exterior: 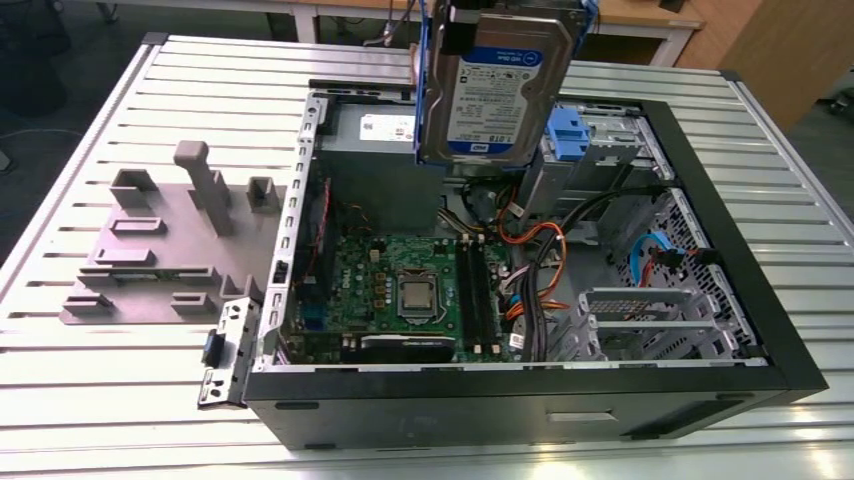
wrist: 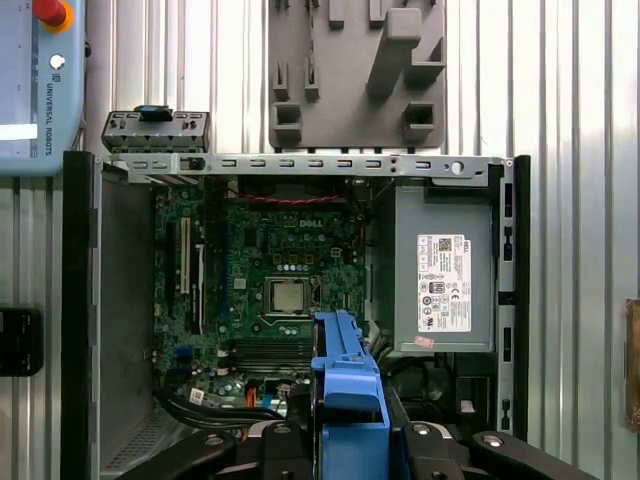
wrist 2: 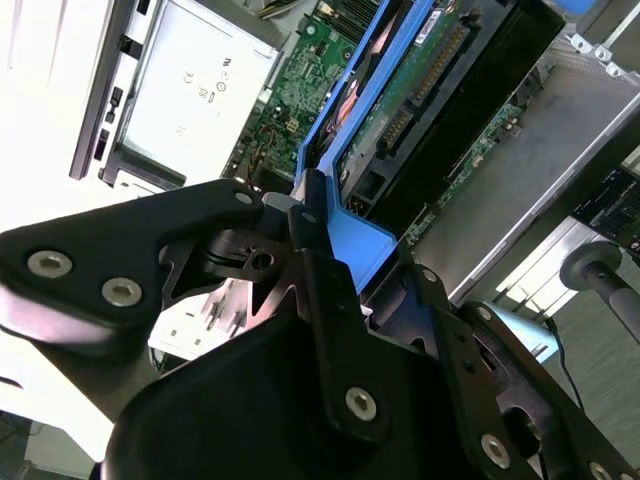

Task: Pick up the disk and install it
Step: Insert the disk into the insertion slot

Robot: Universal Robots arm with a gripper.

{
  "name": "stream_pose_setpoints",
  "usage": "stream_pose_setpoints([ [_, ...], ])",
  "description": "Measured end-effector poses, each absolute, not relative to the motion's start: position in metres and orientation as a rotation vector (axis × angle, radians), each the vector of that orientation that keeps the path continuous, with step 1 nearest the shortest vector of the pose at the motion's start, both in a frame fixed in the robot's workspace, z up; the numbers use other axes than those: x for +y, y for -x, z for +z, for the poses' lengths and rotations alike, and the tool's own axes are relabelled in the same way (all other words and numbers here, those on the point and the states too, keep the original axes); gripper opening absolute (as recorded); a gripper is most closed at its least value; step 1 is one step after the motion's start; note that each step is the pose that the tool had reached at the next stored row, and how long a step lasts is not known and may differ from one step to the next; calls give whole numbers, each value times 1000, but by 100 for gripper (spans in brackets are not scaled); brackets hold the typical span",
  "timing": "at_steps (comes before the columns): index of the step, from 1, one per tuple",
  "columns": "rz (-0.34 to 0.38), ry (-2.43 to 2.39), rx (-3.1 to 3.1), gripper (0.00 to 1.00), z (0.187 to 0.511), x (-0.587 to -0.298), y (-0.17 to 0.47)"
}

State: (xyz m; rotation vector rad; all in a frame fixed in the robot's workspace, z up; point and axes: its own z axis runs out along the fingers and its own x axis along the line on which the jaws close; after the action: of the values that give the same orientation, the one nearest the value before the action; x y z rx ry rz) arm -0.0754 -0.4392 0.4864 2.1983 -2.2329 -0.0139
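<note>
Gripper [wrist 2: 318, 225] is pinched shut on the disk [exterior: 501, 90], gripping the blue carrier frame at one end; both wrist views show the black gripper [wrist: 350, 440] parts tight on the blue plastic [wrist: 348, 385]. Disk hangs upright in the air above the open PC case [exterior: 747, 300], touching nothing else, label side facing the ext. view. In that view it overlaps the case's far end, btwn the grey PSU [exterior: 387, 135] and the drive bay [exterior: 607, 150] w/ its blue latch [exterior: 571, 130]. The disk's circuit-board side [wrist 2: 420, 90] shows in the second wrist view. Case lies on its side, lid off, on the slatted metal counter [exterior: 120, 400]. Inside the case: green mobo [exterior: 400, 270] w/ bare CPU [exterior: 416, 297] mid-board, and orange/black cables [exterior: 534, 245] btwn mobo and bay. PSU w/ white sticker [wrist: 445, 290] sits in a case corner, next to the mobo. Grey fixture plate [exterior: 160, 250] w/ upright blocks lies on the counter just beside the case, on the ext. view's left. Light-blue pendant [wrist: 35, 90] w/ red button rests near a case corner in the first wrist view.
</note>
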Motion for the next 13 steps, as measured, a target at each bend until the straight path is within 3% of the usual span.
stream_pose_setpoints([
  [13,-14,-2198,-2233,36,486,-450,75],
])
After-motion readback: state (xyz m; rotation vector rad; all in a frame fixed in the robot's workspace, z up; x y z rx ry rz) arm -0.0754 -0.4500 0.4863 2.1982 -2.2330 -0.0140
